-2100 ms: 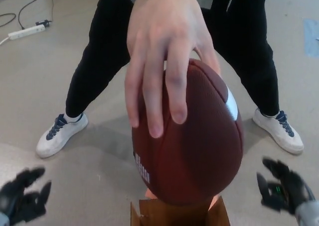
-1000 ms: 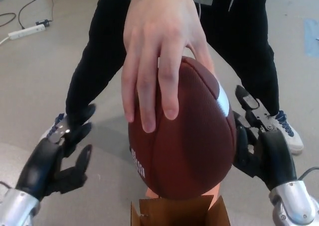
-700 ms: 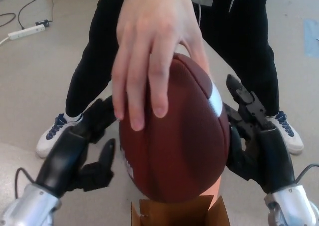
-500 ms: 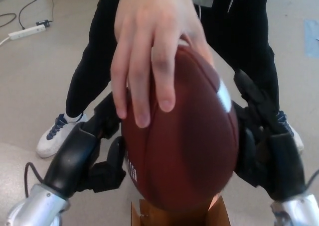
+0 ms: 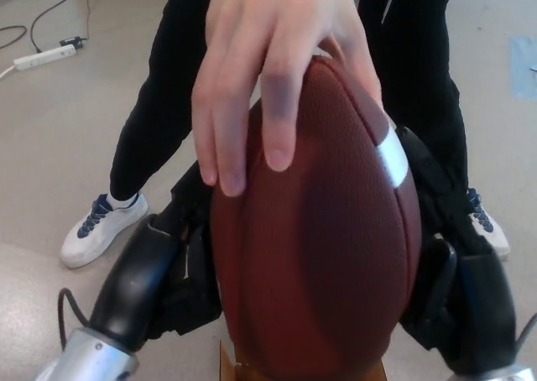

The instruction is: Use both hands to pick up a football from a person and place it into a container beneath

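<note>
A grey floor (image 5: 50, 138) fills the background. On it at about ten o'clock lies a white power strip (image 5: 38, 56), with a dark plug (image 5: 73, 39) seated at its right end. A black cable (image 5: 59, 2) loops away from that plug toward eleven o'clock, and a second dark cable (image 5: 10, 35) curls at the far left edge. At nine o'clock a white sneaker (image 5: 102, 227) with dark blue laces stands flat on the floor. Its mate (image 5: 488, 230) shows only partly at three o'clock. A strip of blue tape (image 5: 524, 62) sits on the floor at the right edge, near two o'clock.
</note>
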### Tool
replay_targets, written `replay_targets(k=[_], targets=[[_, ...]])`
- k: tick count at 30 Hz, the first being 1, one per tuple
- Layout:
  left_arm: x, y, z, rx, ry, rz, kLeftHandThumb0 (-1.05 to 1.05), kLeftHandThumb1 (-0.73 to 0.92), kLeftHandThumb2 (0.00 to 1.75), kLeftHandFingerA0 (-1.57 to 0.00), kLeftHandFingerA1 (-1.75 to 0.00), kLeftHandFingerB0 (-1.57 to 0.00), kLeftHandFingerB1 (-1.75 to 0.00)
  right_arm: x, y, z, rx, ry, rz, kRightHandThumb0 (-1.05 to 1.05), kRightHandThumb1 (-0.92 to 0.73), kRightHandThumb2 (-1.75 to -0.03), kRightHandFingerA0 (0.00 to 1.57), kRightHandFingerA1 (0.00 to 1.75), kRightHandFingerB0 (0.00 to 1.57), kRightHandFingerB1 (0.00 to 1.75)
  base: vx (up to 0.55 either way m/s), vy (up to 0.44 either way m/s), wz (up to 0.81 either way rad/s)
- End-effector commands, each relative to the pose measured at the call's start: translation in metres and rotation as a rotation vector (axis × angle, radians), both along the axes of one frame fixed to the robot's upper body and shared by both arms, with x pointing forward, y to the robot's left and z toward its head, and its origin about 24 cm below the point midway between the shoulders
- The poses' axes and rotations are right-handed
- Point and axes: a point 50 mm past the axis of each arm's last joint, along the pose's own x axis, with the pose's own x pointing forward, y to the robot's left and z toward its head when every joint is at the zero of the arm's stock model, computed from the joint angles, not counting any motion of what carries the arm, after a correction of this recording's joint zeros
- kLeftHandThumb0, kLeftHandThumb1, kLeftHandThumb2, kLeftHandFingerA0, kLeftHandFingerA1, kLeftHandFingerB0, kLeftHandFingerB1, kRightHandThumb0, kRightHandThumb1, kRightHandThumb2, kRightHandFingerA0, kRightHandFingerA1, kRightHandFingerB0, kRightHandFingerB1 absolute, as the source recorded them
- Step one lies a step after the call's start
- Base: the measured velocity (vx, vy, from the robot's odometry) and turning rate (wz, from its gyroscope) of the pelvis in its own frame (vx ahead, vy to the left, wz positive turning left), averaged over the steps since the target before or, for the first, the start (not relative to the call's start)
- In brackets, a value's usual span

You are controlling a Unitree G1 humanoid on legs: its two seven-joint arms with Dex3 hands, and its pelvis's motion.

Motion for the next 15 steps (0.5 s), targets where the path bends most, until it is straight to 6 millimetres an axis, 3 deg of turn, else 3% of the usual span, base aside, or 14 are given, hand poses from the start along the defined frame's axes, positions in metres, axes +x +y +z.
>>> replay_targets(k=[1,3,4,5,6,7,8,9,11,13,14,15], targets=[[-0.007,-0.032,-0.001,-0.015,-0.009,-0.051,-0.77,0.81,1.15,0.00,-0.17,-0.03,-0.20,0.001,0.041,-0.002,-0.068,0.020,0.081,-0.75,-0.92,-0.75,0.00,0.14,0.00,0.20,0.00,0.000,0.00],[-0.006,-0.033,-0.002,-0.016,-0.009,-0.032,-0.74,0.81,1.15,0.00,-0.19,-0.02,-0.22,0.004,0.045,-0.004,-0.076,0.021,0.075,-0.77,-0.92,-0.76,0.03,0.13,0.00,0.19,0.00,0.000,0.00],[-0.006,-0.034,-0.004,-0.016,-0.003,-0.019,-0.74,0.92,0.78,-0.02,-0.14,0.00,-0.19,0.005,0.047,-0.006,-0.081,0.034,0.070,-0.79,-0.79,-1.03,0.00,0.12,0.02,0.17,0.00,0.000,0.00],[-0.006,-0.035,-0.005,-0.016,0.000,-0.012,-0.73,0.92,0.76,0.00,-0.16,-0.01,-0.22,0.005,0.047,-0.007,-0.084,0.039,0.067,-0.76,-0.92,-0.79,0.03,0.14,0.00,0.18,0.00,0.000,0.00],[-0.005,-0.035,-0.006,-0.017,0.002,-0.006,-0.73,0.92,0.76,0.00,-0.16,-0.01,-0.22,0.006,0.048,-0.008,-0.087,0.043,0.064,-0.76,-0.92,-0.79,0.03,0.14,0.00,0.18,0.00,0.000,0.00],[-0.004,-0.035,-0.008,-0.021,0.008,-0.002,-0.73,0.81,1.15,0.00,-0.19,-0.03,-0.22,0.007,0.049,-0.008,-0.090,0.048,0.056,-0.73,-0.81,-1.17,0.00,0.20,0.00,0.22,0.00,0.000,0.00],[-0.004,-0.035,-0.009,-0.025,0.018,0.001,-0.74,0.80,1.14,0.00,-0.19,-0.05,-0.22,0.008,0.049,-0.009,-0.088,0.051,0.053,-0.77,-0.92,-0.79,0.02,0.18,0.00,0.20,0.00,0.000,0.00],[-0.003,-0.036,-0.012,-0.031,0.031,0.004,-0.74,0.80,1.13,0.00,-0.19,-0.07,-0.23,0.010,0.050,-0.011,-0.086,0.057,0.048,-0.79,-0.78,-0.99,0.00,0.16,0.03,0.20,0.00,0.000,0.00],[-0.002,-0.035,-0.014,-0.032,0.038,0.007,-0.74,0.80,1.13,0.00,-0.18,-0.07,-0.23,0.011,0.049,-0.012,-0.086,0.063,0.047,-0.80,-0.80,-1.02,0.01,0.15,0.03,0.19,0.00,0.000,0.00],[0.000,-0.034,-0.017,-0.032,0.045,0.010,-0.76,0.81,1.13,0.00,-0.17,-0.10,-0.23,0.013,0.049,-0.013,-0.083,0.075,0.051,-0.78,-0.78,-0.97,0.00,0.16,0.03,0.20,0.00,0.000,0.00],[0.001,-0.033,-0.018,-0.033,0.047,0.012,-0.76,0.81,1.12,0.00,-0.17,-0.10,-0.23,0.014,0.049,-0.014,-0.082,0.081,0.052,-0.75,-0.92,-0.79,0.00,0.19,0.00,0.22,0.00,0.000,0.00],[0.002,-0.033,-0.018,-0.033,0.047,0.014,-0.76,0.81,1.12,0.00,-0.17,-0.10,-0.23,0.014,0.049,-0.014,-0.082,0.083,0.050,-0.75,-0.92,-0.79,0.00,0.19,0.00,0.22,0.00,0.000,0.00]])
